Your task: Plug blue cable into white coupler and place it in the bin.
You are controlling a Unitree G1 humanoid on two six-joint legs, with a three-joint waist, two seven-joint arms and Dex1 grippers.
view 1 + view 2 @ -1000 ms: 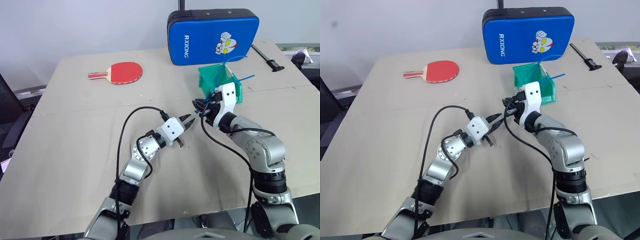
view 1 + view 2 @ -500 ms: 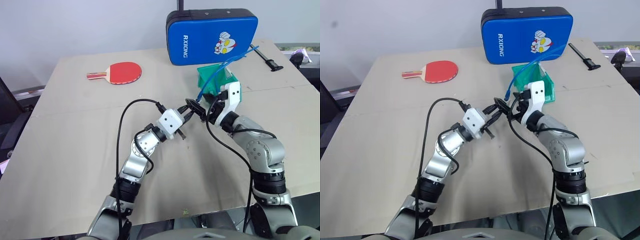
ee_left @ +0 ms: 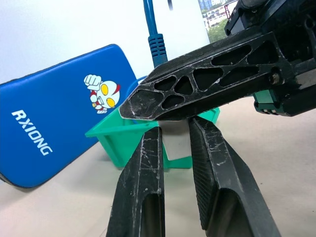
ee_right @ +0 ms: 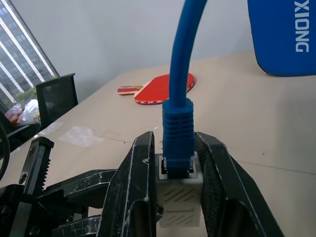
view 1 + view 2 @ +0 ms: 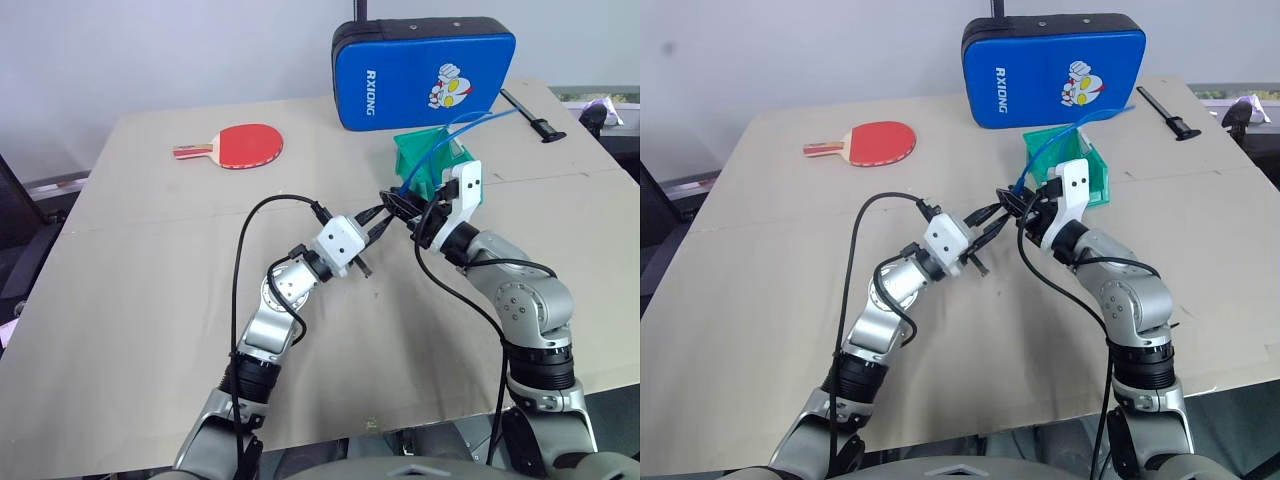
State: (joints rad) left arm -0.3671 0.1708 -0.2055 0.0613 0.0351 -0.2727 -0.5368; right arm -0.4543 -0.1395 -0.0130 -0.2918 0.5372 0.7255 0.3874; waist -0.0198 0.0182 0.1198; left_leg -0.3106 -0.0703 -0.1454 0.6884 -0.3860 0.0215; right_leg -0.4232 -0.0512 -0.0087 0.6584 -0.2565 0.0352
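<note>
The white coupler (image 4: 178,195) sits clamped between the two black fingers (image 4: 133,197) of the right gripper (image 5: 408,210), whose jaws are closed on its sides. The plug end of the blue cable (image 4: 178,133) is seated in the coupler's socket face, and the cord rises from there and arcs up and over the bin (image 5: 425,160) toward the far side of the bench (image 5: 150,300).

The left gripper (image 5: 378,222) is held above the bench just beside the right gripper, tip to tip. Its jaws are closed to a narrow gap with the lower end of the white coupler between them; one right finger (image 3: 207,79) crosses directly over its fingertips (image 3: 150,143).

The green bin stands on the bench just behind the right gripper. Behind the bin a blue padded case (image 5: 425,72) with a cartoon print stands upright. A red table-tennis paddle (image 5: 240,145) lies well apart on the left. A black tool (image 5: 535,118) lies near the far right corner.
</note>
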